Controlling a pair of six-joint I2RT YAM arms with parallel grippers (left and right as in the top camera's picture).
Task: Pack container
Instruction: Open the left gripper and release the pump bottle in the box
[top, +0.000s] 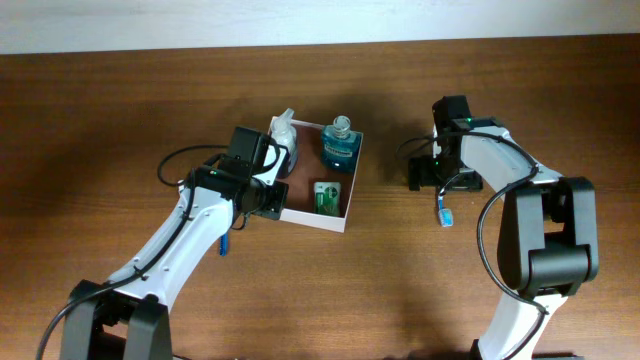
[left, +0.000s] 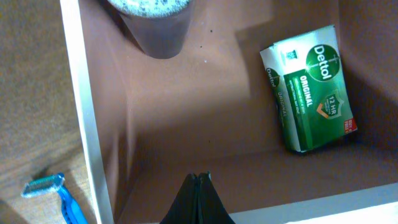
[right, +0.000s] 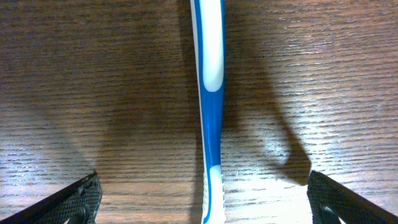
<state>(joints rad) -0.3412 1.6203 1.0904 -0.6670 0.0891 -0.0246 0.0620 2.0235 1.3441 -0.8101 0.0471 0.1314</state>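
The right gripper (right: 202, 188) hangs spread wide astride a blue toothbrush (right: 208, 93) on the table, apparently lined up to pinch its handle, while the left gripper (left: 198, 182), fingers pressed together and empty, hovers over the mid-table container (top: 312, 221), which already holds a soap box (left: 311, 87).

The clearest print is on the green soap pack (left: 309, 89), which lies toward 2 o'clock in the left wrist view, inside the container (left: 81, 112). Its face bears the brand "Dettol" in white at the pack's 1 o'clock end. Below that is "ORIGINAL" in white capitals, then "12 HR" in a shield mark toward 5 o'clock. The finer print on its side panel and red corner patch is too small to read.
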